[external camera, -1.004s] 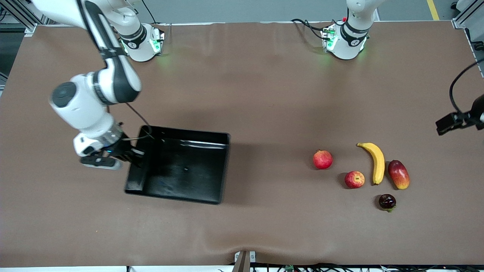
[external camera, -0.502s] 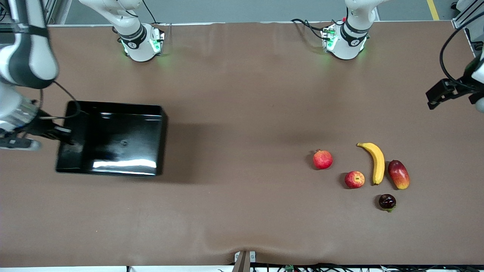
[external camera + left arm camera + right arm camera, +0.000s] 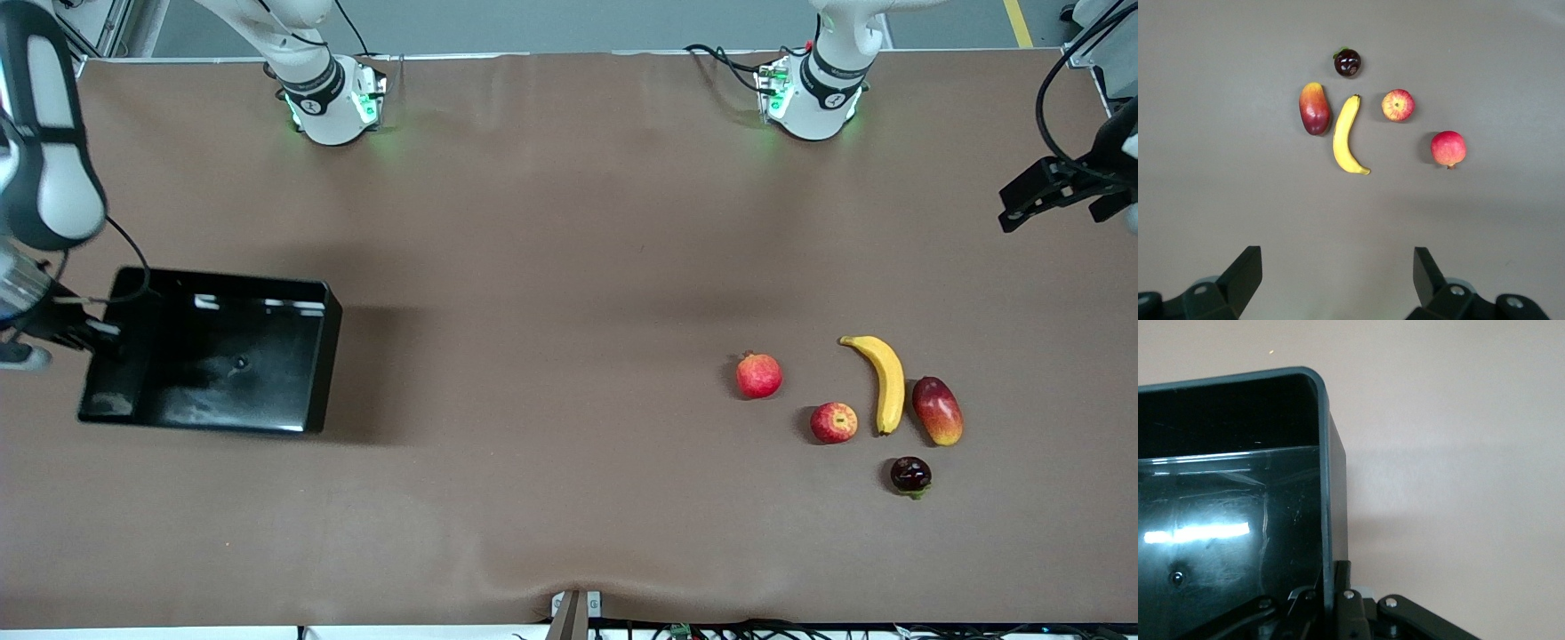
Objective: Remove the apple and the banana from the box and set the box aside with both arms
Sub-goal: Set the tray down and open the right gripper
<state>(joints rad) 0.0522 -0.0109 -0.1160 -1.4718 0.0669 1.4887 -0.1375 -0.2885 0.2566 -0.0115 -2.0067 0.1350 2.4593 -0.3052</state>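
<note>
Black and glossy, the box hangs over the right arm's end of the brown desk, and we see the right claw clamped on the wall nearest that end — in the right wrist view its fingers pinch the rim of the box from both sides. The box is lifted well clear of the desk.

Toward the left arm's end lie the fruits, well apart from the box: the banana, the apple just beside it, a pomegranate, a mango and a small dark fruit nearest the front camera.

The left claw hangs over bare desk with its fingers spread wide and nothing between them — the banana and apple show below it.
</note>
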